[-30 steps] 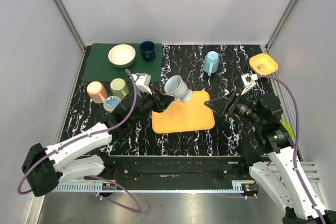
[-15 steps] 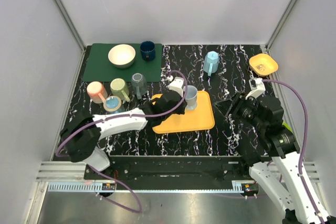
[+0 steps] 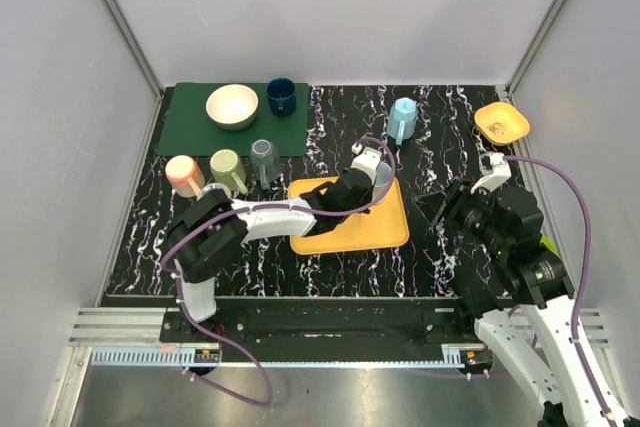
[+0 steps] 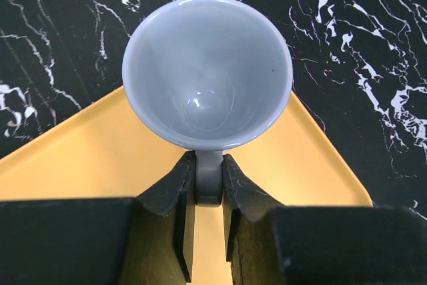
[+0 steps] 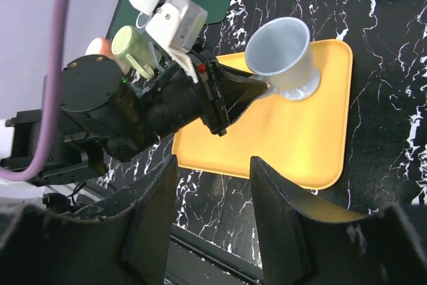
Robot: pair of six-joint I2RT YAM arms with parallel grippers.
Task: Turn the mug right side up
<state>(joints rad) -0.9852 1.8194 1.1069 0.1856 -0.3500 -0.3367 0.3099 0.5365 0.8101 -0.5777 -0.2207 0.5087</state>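
The grey mug point(image 3: 381, 179) stands mouth up at the far right corner of the orange tray point(image 3: 350, 229). My left gripper point(image 3: 362, 187) is shut on its handle from the left. In the left wrist view the mug's open mouth point(image 4: 207, 71) faces the camera, and the left gripper point(image 4: 209, 181) pinches the handle over the tray point(image 4: 80, 158). The right wrist view shows the mug point(image 5: 283, 55) with its base on the tray point(image 5: 287, 138). My right gripper point(image 5: 213, 165) is open and empty, off the tray's right side point(image 3: 437, 209).
A light blue mug point(image 3: 403, 119) stands behind the tray and an orange bowl point(image 3: 502, 123) sits at the far right. A green mat point(image 3: 190, 132) at the far left holds a cream bowl point(image 3: 231, 106) and a dark blue cup point(image 3: 281, 97). Pink point(image 3: 184, 175), green point(image 3: 228, 167) and clear point(image 3: 264, 160) cups stand near it.
My left arm has carried the mug from a tilt over the tray's far left corner to the right, and it now stands mouth up. My right gripper drew back slightly to the right.
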